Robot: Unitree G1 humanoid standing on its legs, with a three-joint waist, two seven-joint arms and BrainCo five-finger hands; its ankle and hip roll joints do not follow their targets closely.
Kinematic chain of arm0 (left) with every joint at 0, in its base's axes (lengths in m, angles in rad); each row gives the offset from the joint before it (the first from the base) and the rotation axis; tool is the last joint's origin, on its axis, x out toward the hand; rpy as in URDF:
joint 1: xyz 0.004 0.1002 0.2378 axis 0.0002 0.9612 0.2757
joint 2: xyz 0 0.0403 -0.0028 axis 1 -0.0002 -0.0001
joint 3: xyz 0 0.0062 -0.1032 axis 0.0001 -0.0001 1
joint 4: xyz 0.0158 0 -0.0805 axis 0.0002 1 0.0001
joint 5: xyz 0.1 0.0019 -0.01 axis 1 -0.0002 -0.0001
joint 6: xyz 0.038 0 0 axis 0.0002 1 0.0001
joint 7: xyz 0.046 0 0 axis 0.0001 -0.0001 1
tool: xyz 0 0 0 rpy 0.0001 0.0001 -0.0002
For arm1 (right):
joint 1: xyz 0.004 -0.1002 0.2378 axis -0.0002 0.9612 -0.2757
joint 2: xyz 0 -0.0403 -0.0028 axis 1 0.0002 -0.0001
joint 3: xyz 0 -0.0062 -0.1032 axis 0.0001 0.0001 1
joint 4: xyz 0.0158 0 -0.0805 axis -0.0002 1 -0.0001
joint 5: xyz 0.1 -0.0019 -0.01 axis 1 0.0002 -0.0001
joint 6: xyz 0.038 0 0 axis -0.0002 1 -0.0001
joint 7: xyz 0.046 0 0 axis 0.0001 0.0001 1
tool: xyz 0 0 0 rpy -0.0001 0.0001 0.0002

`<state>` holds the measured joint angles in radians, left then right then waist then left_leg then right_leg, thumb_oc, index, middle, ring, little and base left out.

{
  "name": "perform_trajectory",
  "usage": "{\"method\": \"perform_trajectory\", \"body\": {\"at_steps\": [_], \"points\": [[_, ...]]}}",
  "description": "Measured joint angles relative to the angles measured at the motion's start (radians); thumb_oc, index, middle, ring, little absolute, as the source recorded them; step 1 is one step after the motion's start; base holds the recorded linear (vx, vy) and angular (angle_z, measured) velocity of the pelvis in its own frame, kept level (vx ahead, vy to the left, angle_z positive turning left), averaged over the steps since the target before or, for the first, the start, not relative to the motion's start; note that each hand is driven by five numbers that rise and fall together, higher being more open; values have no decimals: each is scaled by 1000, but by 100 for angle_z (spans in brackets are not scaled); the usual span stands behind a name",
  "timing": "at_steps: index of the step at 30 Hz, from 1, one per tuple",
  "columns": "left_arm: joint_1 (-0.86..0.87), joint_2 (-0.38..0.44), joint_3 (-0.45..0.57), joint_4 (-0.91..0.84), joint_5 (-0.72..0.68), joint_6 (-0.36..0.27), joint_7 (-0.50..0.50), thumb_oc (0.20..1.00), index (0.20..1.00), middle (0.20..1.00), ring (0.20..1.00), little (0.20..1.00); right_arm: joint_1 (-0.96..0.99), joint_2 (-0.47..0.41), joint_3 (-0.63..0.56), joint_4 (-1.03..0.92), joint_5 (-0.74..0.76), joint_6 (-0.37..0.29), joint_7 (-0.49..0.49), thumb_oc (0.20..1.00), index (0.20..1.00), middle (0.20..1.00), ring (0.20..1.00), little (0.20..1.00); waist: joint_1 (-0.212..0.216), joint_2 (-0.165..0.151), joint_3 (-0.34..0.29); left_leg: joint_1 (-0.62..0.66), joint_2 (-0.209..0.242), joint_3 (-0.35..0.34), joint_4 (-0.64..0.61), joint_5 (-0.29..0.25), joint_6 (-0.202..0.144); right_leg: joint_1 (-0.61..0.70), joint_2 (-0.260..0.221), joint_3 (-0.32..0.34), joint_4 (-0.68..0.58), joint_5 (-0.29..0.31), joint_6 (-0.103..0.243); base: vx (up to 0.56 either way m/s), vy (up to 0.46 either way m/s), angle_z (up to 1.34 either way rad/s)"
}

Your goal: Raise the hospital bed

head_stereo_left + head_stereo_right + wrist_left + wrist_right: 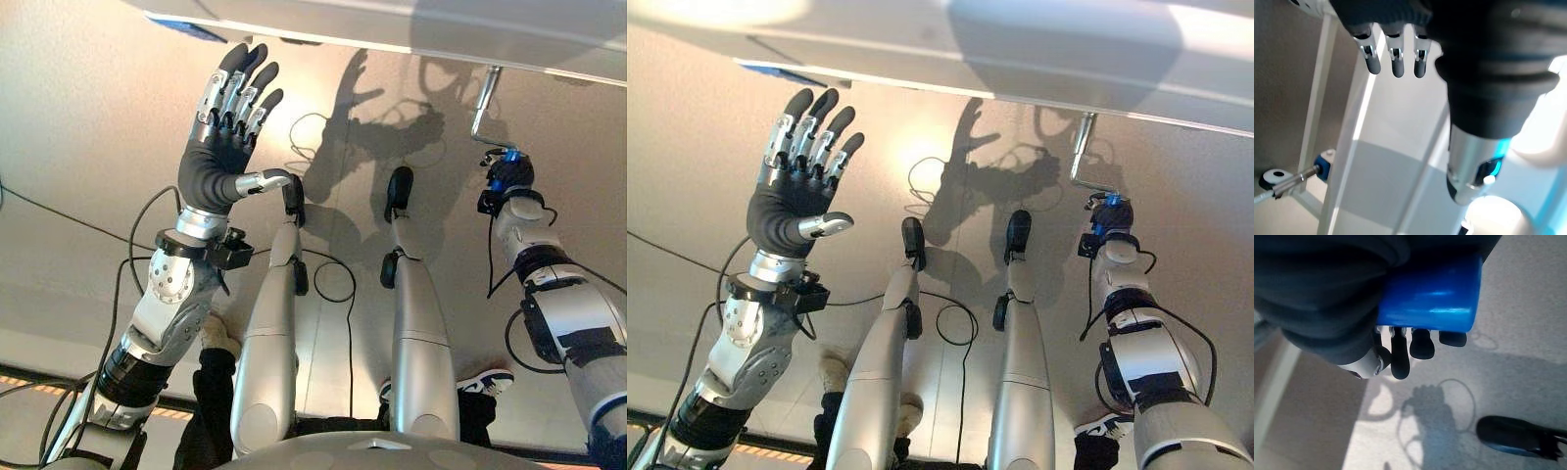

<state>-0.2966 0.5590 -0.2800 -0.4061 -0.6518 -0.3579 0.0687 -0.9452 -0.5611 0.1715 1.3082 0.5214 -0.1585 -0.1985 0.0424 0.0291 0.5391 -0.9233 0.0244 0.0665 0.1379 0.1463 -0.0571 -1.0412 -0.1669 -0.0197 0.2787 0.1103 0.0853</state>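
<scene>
Up close, the right robot hand [1400, 350] wraps a blue crank handle [1430, 296].

Most of the blue crank handle [1430, 296] hidden inside the right hand [509, 181], apparently curled round it.

A pale beige floor [88, 108] lies under strong light, with sharp shadows across it. A dark-and-orange striped strip [29, 377] runs along its near edge.

Silver bed crank [482, 103] with blue handle [1430, 296] hangs under the bed frame [411, 29].
</scene>
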Motion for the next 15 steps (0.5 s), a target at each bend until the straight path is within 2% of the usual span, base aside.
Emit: {"method": "perform_trajectory", "body": {"at_steps": [6, 11, 15], "points": [[-32, -53, -15, 11, 1, 15, 14, 1000, 1000, 1000, 1000, 1000, -72, 7, 5, 44, -23, 51, -1, 200, 200, 200, 200, 200, 17, 12, -4, -78, -10, -29, 30, 1, -3, -71, -12, -25, 50, -23, -5, 25, 67, 11], [-71, -97, -15, 47, 2, 26, 50, 1000, 1000, 1000, 1000, 1000, -133, 90, 4, 49, -28, 87, -36, 200, 200, 200, 200, 200, 31, 16, -5, -115, -13, -56, 38, 4, -8, -97, -19, -47, 68, -34, -13, 25, 108, 7], [-84, -111, -11, 59, 3, 28, 71, 1000, 1000, 1000, 1000, 1000, -143, 133, 7, 31, -28, 88, -55, 200, 200, 200, 200, 200, 40, 22, -6, -120, -12, -70, 39, 7, -11, -96, -17, -61, 69, -36, -17, 19, 87, 4]]}}
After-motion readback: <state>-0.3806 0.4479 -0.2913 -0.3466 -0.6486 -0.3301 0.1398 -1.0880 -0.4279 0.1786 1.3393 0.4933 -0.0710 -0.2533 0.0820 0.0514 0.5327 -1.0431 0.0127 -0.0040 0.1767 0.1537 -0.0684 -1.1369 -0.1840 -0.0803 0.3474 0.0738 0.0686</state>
